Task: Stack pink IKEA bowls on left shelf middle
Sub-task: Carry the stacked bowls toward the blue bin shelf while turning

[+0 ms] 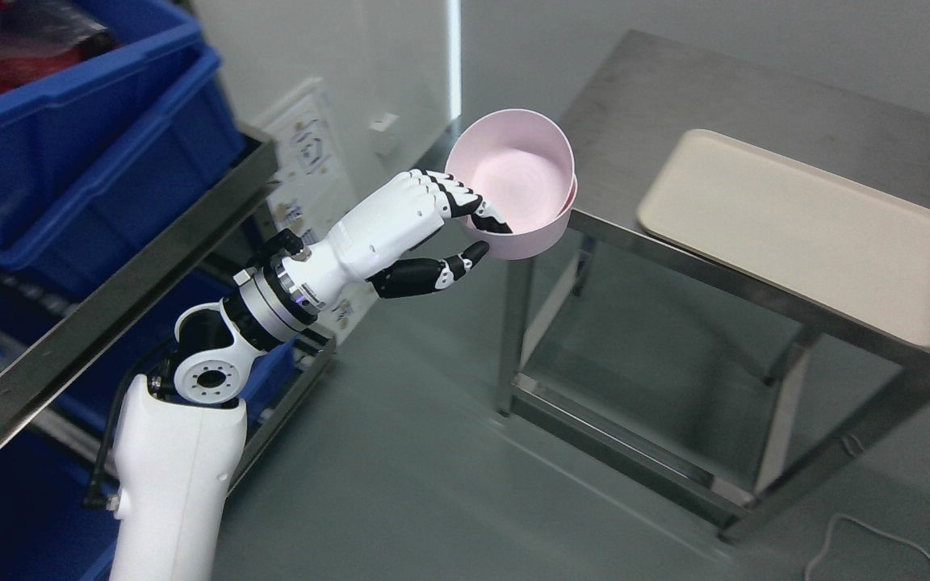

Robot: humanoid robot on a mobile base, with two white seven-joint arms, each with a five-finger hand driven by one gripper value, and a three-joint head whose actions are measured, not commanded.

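My left hand (477, 234) reaches up from the lower left and is shut on the rim of a pink bowl (517, 181). Its fingers (465, 202) hook inside the rim and the thumb presses the outer wall from below. A second rim edge shows on the bowl's right side, so it looks like two nested pink bowls. The bowl hangs in the air, tilted toward me, just off the near left corner of the steel table (723, 105). The shelf (118, 266) stands to the left of the hand.
Blue bins (94, 137) fill the shelf at upper left and more sit on lower levels. A cream tray (804, 230) lies on the steel table at right. Grey floor shows between shelf and table. A white cable (860, 537) lies on the floor at bottom right.
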